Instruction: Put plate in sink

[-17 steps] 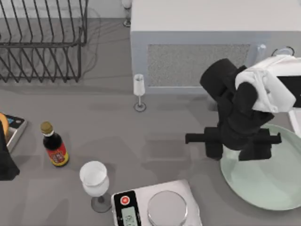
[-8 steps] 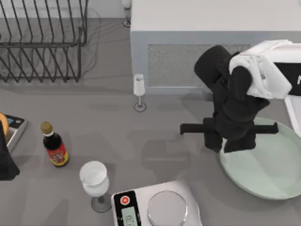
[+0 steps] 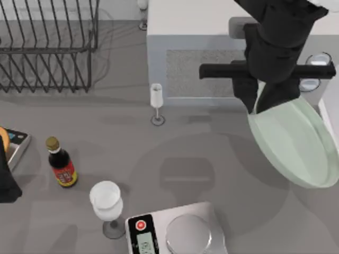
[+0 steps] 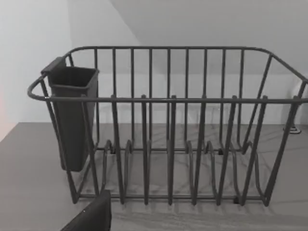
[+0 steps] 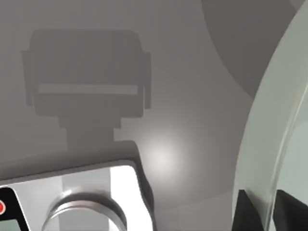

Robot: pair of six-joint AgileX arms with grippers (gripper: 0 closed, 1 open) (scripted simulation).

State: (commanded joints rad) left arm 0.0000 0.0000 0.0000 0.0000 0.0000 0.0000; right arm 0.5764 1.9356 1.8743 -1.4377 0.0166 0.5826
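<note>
Right hand (image 3: 259,103): upper right of the top view, in front of the microwave (image 3: 212,47) — fingers pinching the far rim of the plate (image 3: 291,143).
Plate: pale mint green, held tilted off the desk (image 3: 175,143) at the right of the frame, hanging down from the hand; its round shadow lies on the desk below. In the right wrist view its rim (image 5: 260,144) runs up the right edge of the frame, with dark fingertips (image 5: 248,211) on it.
Sink: thin white rim (image 3: 328,114) at the far right edge, beside the plate.
Left hand (image 3: 8,182): dark shape at the left edge of the top view; cannot tell its fingers.
Dish rack (image 3: 47,45): upper left, wire — with a dark cutlery cup (image 4: 72,115) in the left wrist view.
Scale (image 3: 177,233): bottom centre, silver pan.
Wine glass (image 3: 107,203): just left of the scale.
Sauce bottle (image 3: 61,163): lower left, upright.
Small glass (image 3: 157,103): upright before the microwave.
</note>
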